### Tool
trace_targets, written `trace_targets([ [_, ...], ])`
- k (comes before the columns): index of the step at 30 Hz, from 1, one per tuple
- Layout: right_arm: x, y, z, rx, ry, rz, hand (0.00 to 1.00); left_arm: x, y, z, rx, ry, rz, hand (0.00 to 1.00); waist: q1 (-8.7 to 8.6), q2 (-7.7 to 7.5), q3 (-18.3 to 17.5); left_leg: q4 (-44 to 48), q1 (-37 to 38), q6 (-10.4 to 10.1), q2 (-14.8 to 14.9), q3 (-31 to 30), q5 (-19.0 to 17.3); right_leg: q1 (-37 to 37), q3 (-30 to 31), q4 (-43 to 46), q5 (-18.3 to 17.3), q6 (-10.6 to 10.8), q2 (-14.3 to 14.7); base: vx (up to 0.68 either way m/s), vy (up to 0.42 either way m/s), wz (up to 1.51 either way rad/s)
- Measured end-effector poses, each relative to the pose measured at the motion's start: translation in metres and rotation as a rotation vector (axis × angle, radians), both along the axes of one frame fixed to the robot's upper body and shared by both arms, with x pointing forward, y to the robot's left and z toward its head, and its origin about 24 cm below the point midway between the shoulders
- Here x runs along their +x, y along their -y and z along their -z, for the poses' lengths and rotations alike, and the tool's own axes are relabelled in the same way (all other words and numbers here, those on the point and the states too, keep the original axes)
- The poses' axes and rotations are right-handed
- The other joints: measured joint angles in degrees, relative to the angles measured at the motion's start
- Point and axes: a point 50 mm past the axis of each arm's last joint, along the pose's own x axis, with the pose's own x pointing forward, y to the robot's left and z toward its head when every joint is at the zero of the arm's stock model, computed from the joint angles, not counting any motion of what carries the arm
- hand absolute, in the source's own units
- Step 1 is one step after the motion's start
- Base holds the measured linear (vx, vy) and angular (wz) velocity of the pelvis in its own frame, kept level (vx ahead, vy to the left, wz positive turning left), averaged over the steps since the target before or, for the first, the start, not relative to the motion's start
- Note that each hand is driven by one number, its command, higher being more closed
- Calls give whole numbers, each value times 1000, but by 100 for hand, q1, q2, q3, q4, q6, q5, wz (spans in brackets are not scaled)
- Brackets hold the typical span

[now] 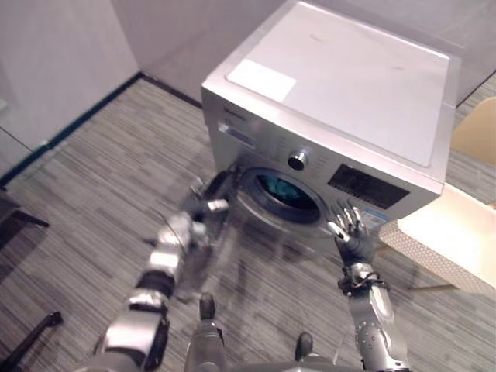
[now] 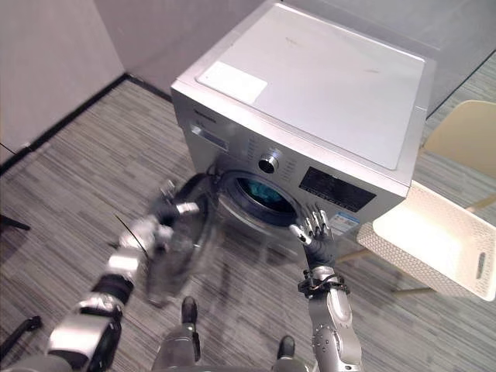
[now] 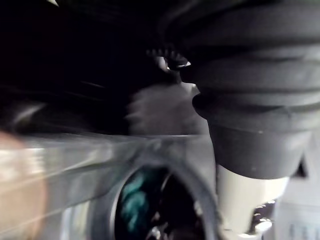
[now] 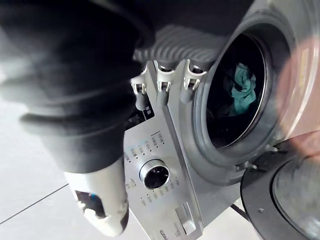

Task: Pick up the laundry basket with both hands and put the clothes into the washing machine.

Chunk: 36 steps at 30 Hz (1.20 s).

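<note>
A silver front-loading washing machine [image 1: 341, 77] stands before me with its round drum opening [image 1: 288, 198] uncovered. Teal clothes [image 4: 242, 87] lie inside the drum. The glass door [image 2: 180, 248] hangs swung out to the left and looks smeared by motion. My left hand [image 1: 208, 205] is at the door's upper edge, too blurred to read its fingers. My right hand [image 2: 316, 239] is held upright just right of the opening, fingers straight and spread, holding nothing. A white perforated laundry basket [image 2: 434, 240] sits on a chair to the right of the machine.
A beige chair [image 2: 465, 139] stands under the basket at the right. Grey striped carpet [image 1: 101, 178] spreads to the left of the machine. A wall with a dark baseboard [image 1: 70, 124] runs along the far left. Dark furniture legs [image 1: 31, 333] show at the lower left.
</note>
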Motion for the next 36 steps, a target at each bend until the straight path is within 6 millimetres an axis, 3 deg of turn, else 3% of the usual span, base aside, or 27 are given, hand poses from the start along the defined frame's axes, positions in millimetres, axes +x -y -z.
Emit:
trace_targets([
  [3, -1, 3, 9, 17, -46, 38, 0, -19, 41, 16, -78, -107, 167, 0, -47, 15, -9, -532, 312, 18, -145, -25, 272, 119, -74, -7, -22, 19, -75, 8, 20, 18],
  [6, 2, -1, 8, 35, -45, 44, 0, -34, 98, 16, -193, -179, 351, 0, -270, 19, -8, -907, 631, 54, -187, 194, 443, 110, 88, 67, -34, 39, -169, -17, 25, -17],
  [7, 3, 0, 6, 37, -41, 54, 0, -34, 124, 7, -258, -180, 405, 0, -396, 20, -8, -969, 757, 58, -199, 398, 447, 20, 239, 155, -53, 66, -219, -34, 50, -49],
  [8, 3, 0, 4, 37, -36, 57, 0, -31, 136, -1, -293, -171, 428, 0, -452, 24, -5, -977, 821, 57, -198, 501, 444, -17, 349, 201, -54, 68, -237, -53, 52, -77],
  [10, 1, 3, -6, 38, 2, 78, 0, -13, 172, -42, -437, -100, 479, 0, -704, 66, 8, -982, 1051, 56, -134, 1008, 384, -253, 897, 413, -80, 86, -232, -43, 27, -106],
  [12, -4, 6, -16, 35, 42, 92, 0, -1, 187, -69, -516, -43, 496, 0, -885, 174, -9, -983, 1180, 17, -31, 1368, 345, -450, 1248, 527, -73, 78, -141, -40, -16, -93],
  [14, -11, 10, -20, 27, 53, 108, 0, 10, 193, -85, -579, -24, 467, 0, -997, 247, -20, -980, 1352, -57, 134, 1778, 287, -646, 1662, 606, -48, 40, 27, -23, -58, -117],
  [17, -19, 10, -23, 30, 56, 124, 0, 41, 169, -102, -706, -7, 276, 0, -1298, 356, -25, -981, 1475, -139, 441, 2331, 238, -979, 2116, 686, 12, -52, 398, -7, -98, -103],
  [20, -32, 14, -16, 48, 17, 149, 0, 69, 131, -124, -797, 79, 53, 0, -1390, 492, -18, -988, 1482, -239, 674, 2521, 291, -1097, 2188, 685, 83, -160, 633, 19, -79, -41],
  [23, -37, 12, -11, 79, -5, 164, 0, 71, 121, -124, -790, 103, 24, 0, -1350, 552, -18, -990, 1476, -259, 739, 2505, 304, -1070, 2113, 692, 89, -169, 652, 40, -45, 6],
  [25, -40, 9, -9, 100, -13, 173, 0, 67, 120, -114, -806, 82, -1, 0, -1299, 553, -19, -989, 1443, -256, 694, 2424, 306, -1041, 2023, 695, 89, -168, 591, 18, 2, 23],
  [29, -44, 5, -4, 121, -28, 166, 0, 31, 100, -53, -768, -15, -109, 0, -1226, 553, -18, -989, 1538, -245, 567, 2067, 300, -635, 1590, 674, 61, -134, 412, 35, 29, 52],
  [31, -49, 6, 5, 118, -67, 169, 0, -11, 80, 4, -720, -155, -215, 0, -1066, 511, -37, -990, 1661, -188, 468, 1819, 257, -300, 1329, 657, -67, -88, 273, 37, 38, 63],
  [32, -50, 6, 10, 115, -88, 167, 0, -23, 74, 17, -700, -189, -235, 0, -1035, 489, -47, -991, 1670, -177, 429, 1764, 249, -232, 1293, 654, -127, -103, 245, 39, 28, 54],
  [34, -54, 11, 45, 113, -232, 189, 0, -75, 49, 66, -578, -341, -315, 0, -777, 453, -89, -1004, 1652, -157, 342, 1535, 221, -28, 1117, 564, -182, -74, 163, 23, 24, 54],
  [35, -55, 13, 58, 110, -288, 195, 0, -90, 41, 79, -518, -385, -329, 0, -734, 439, -97, -1028, 1646, -146, 326, 1470, 237, 40, 1042, 519, -182, -74, 150, 16, 18, 50],
  [36, -62, 16, 86, 107, -419, 211, 0, -123, 24, 104, -413, -496, -363, 0, -622, 404, -154, -1036, 1636, -166, 268, 1374, 250, 128, 971, 432, -183, -76, 142, 32, 25, 33],
])
